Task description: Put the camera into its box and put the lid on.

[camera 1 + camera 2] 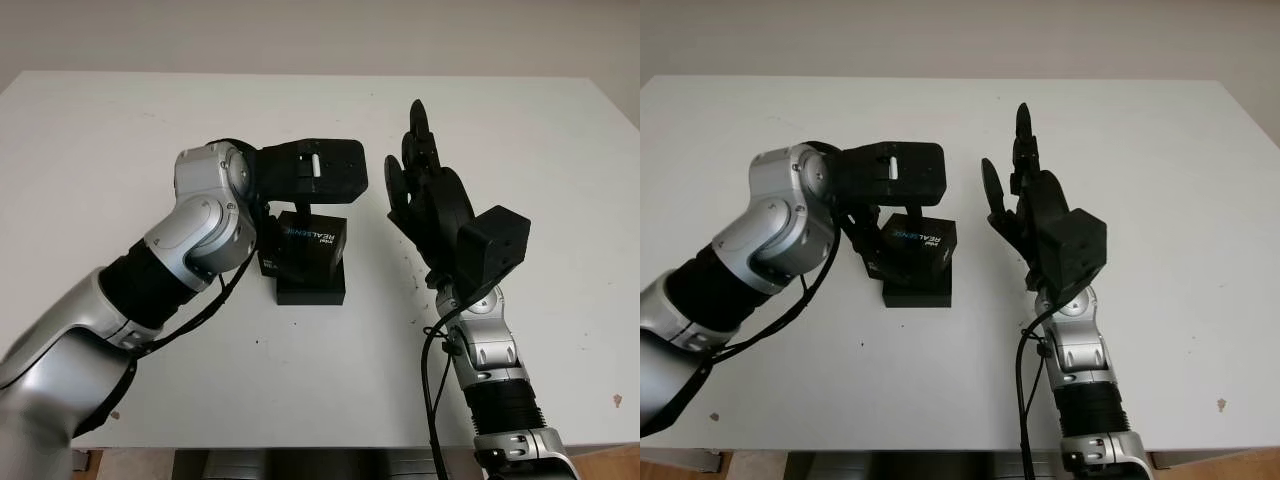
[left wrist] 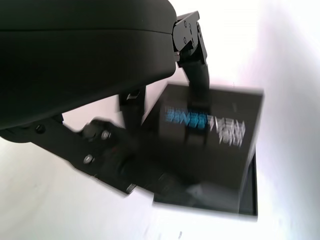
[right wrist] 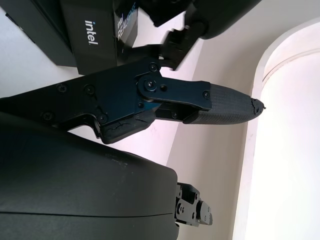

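Surface: a white rectangular table (image 1: pixel 120 130); its far edge and both far corners are in sight, and its near edge runs along the bottom of the head views.

Box: a black rectangular cardboard box base (image 1: pixel 312 285) lies flat near the middle of the table, well apart from every edge.

Lid: a black cardboard lid printed with "REALSENSE" (image 1: pixel 312 238) sits tilted over the box base, its far side raised, not seated square.

Left hand: the black three-finger left hand (image 1: pixel 300 215) is over the lid, fingers curled onto it and letting go of it.

Right hand: the black three-finger right hand (image 1: pixel 1025 195) is raised just right of the box, open, holding nothing, apart from the lid.

Open room: bare white table lies all round the box, widest toward the far left corner and the right edge.

Camera: cannot tell where it is.
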You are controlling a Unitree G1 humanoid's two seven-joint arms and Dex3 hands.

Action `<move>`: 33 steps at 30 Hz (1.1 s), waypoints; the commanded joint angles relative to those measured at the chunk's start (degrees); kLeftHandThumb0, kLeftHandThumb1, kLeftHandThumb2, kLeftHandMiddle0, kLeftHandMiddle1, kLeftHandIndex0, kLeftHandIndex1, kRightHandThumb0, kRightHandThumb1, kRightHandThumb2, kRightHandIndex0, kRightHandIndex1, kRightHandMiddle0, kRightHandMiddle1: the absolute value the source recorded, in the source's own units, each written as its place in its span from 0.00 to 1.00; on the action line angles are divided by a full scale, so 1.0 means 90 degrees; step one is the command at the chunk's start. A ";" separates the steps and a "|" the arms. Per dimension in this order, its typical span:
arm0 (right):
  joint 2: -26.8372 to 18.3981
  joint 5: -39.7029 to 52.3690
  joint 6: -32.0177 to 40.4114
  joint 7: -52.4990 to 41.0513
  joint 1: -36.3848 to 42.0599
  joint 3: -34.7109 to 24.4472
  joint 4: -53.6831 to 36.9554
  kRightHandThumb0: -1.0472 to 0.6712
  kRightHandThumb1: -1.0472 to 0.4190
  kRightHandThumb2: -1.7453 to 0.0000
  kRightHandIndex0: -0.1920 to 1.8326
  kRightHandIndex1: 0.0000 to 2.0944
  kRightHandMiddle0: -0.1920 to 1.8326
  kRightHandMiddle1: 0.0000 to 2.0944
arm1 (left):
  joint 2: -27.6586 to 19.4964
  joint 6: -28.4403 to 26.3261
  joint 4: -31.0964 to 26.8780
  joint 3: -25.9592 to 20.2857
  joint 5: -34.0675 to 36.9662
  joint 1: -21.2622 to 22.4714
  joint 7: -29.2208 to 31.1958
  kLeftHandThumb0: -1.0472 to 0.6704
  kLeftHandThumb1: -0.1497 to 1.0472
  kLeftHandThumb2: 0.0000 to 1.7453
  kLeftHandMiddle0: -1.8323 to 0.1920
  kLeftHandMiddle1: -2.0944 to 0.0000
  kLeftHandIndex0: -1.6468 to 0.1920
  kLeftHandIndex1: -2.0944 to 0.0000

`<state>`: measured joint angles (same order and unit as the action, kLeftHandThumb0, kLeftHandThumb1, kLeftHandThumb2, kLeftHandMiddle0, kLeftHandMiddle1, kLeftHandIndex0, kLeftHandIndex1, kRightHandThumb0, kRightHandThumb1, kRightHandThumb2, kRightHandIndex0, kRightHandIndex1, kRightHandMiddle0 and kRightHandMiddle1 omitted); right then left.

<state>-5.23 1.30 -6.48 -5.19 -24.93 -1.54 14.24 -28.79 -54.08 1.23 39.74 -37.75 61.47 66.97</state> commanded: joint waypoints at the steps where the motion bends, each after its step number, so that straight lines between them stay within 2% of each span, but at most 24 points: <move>1: -0.0004 0.0025 -0.0067 -0.0017 0.0002 -0.0025 -0.0068 0.15 0.00 0.68 0.00 0.00 0.00 0.00 | 0.0028 -0.0076 -0.0168 0.0135 0.0050 0.0185 0.0271 0.16 0.99 0.05 0.92 0.86 0.99 0.88; 5: -0.0036 0.0010 -0.0081 -0.0047 0.0005 -0.0036 -0.0057 0.15 0.00 0.68 0.00 0.00 0.00 0.00 | -0.0059 -0.0080 -0.0263 0.0332 -0.0043 0.0348 0.0631 0.13 0.99 0.03 0.91 0.89 0.99 0.93; 7: -0.0059 -0.0041 -0.0040 -0.0028 0.0011 -0.0028 -0.0087 0.15 0.00 0.68 0.00 0.00 0.00 0.00 | -0.0097 -0.0048 -0.0311 0.0392 -0.0061 0.0392 0.0762 0.12 0.98 0.03 0.93 0.83 0.99 0.95; 9: -0.0077 -0.0076 -0.0060 -0.0021 0.0005 -0.0028 -0.0070 0.14 0.00 0.68 0.00 0.00 0.00 0.00 | -0.0125 -0.0006 -0.0355 0.0400 -0.0022 0.0421 0.0895 0.11 0.96 0.03 0.93 0.89 1.00 0.99; 13: -0.0089 -0.0037 -0.0123 -0.0089 0.0007 -0.0046 -0.0037 0.15 0.00 0.68 0.00 0.00 0.00 0.00 | -0.0226 0.0239 -0.0499 0.0333 0.0066 0.0509 0.1180 0.09 0.96 0.03 0.96 0.94 1.00 1.00; 17: -0.0083 -0.0038 -0.0002 -0.0090 0.0014 -0.0042 -0.0094 0.14 0.00 0.69 0.00 0.00 0.00 0.00 | -0.0500 0.0983 -0.0638 0.0295 0.0035 0.0718 0.1472 0.02 1.00 0.06 1.00 1.00 1.00 1.00; 19: -0.0068 -0.0007 0.0015 -0.0105 0.0024 -0.0052 -0.0091 0.14 0.00 0.69 0.00 0.00 0.00 0.00 | -0.0566 0.1095 -0.0603 0.0033 0.0175 0.0794 0.1545 0.01 1.00 0.06 1.00 0.99 1.00 1.00; 20: -0.0061 0.0018 0.0018 -0.0120 0.0030 -0.0058 -0.0088 0.14 0.00 0.69 0.00 0.00 0.00 0.00 | -0.0617 0.1172 -0.0550 -0.0074 0.0252 0.0855 0.1610 0.01 1.00 0.04 0.98 0.84 1.00 1.00; 22: -0.0066 0.0046 0.0035 -0.0146 0.0037 -0.0060 -0.0084 0.15 0.00 0.69 0.00 0.00 0.00 0.00 | -0.0760 0.1266 -0.0365 -0.0300 0.0463 0.1047 0.1831 0.01 0.98 0.03 1.00 0.92 1.00 1.00; 27: -0.0105 0.0003 0.0004 -0.0155 0.0046 -0.0057 -0.0052 0.16 0.00 0.68 0.00 0.00 0.00 0.00 | -0.1126 0.1838 0.0173 -0.0835 0.0980 0.1436 0.2116 0.04 0.95 0.02 0.97 0.98 1.00 1.00; 28: -0.0116 -0.0017 -0.0022 -0.0157 0.0047 -0.0055 -0.0038 0.15 0.00 0.68 0.00 0.00 0.00 0.00 | -0.1190 0.2075 0.0329 -0.0997 0.1175 0.1503 0.2158 0.06 0.94 0.03 0.97 0.87 1.00 1.00; 30: -0.0123 -0.0017 -0.0060 -0.0170 0.0048 -0.0068 -0.0018 0.15 0.00 0.68 0.00 0.00 0.00 0.00 | -0.1382 0.2657 0.0626 -0.1212 0.1389 0.1642 0.2158 0.09 0.96 0.04 0.99 0.96 0.99 0.99; 33: -0.0163 -0.0051 -0.0075 -0.0165 0.0053 -0.0078 -0.0017 0.15 0.00 0.68 0.00 0.00 0.00 0.00 | -0.1644 0.3557 0.1118 -0.1491 0.1444 0.1737 0.1774 0.07 0.95 0.03 0.98 0.98 0.93 0.97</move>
<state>-6.04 1.06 -6.44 -6.67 -24.75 -2.05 14.27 -42.24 -23.93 9.85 27.96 -24.83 75.25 83.96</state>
